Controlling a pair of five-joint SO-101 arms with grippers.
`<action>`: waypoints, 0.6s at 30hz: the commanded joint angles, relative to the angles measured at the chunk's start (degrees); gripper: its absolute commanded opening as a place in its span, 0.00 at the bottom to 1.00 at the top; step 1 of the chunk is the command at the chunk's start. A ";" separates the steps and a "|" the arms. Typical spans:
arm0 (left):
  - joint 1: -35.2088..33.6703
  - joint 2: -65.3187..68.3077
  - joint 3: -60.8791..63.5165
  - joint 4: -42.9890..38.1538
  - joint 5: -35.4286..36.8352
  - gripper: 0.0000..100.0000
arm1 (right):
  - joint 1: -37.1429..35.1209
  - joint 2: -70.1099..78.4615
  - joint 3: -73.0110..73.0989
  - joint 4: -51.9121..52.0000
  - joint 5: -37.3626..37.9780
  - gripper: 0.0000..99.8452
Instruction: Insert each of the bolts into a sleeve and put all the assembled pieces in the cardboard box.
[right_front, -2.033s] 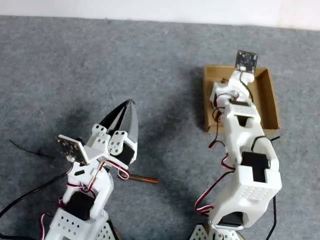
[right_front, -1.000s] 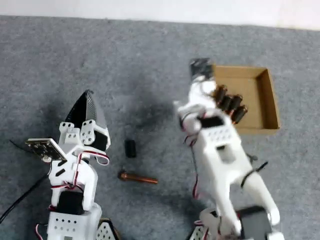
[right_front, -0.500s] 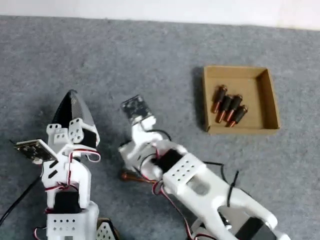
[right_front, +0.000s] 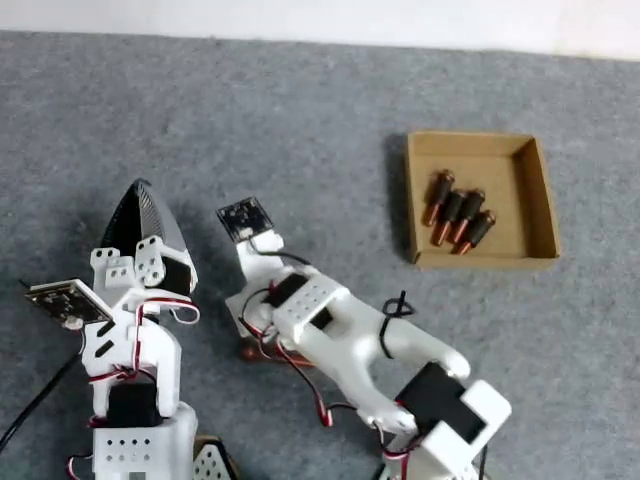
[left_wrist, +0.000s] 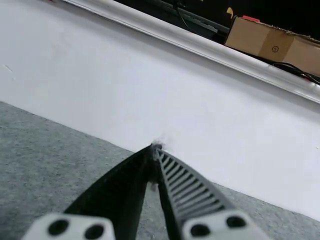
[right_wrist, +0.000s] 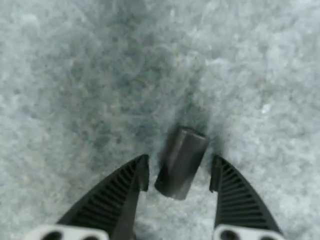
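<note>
Jaws spread, the right gripper (right_wrist: 179, 167) straddles a dark sleeve (right_wrist: 182, 152) lying on the grey mat (right_wrist: 75, 75). The left gripper (left_wrist: 155, 150) has its jaws pressed together, tips raised toward a white wall (left_wrist: 150, 90). From above, one end of a copper bolt (right_front: 249, 351) pokes out beneath the right arm (right_front: 340, 335) – well apart from the cardboard box (right_front: 546, 200), where four assembled pieces (right_front: 455, 215) lie side by side.

Tbl cover (right_front: 250, 120): grey cloth, rough, matt. Sleeve (right_wrist: 181, 162): dark, smooth, matt. Cardboard box (right_front: 413, 200): plain matt. Boxed bolts (right_front: 438, 236): coppery metal, slight sheen.
</note>
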 joint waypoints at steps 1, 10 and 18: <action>-0.40 -0.92 -3.03 -1.14 0.62 0.01 | 1.10 1.89 -3.21 0.22 -0.44 0.18; -0.40 -0.92 -3.03 -1.14 0.62 0.01 | 2.42 2.07 -3.21 4.79 -0.26 0.15; -0.40 -0.84 -3.03 -1.14 0.62 0.01 | 6.90 1.89 -3.30 5.32 0.09 0.01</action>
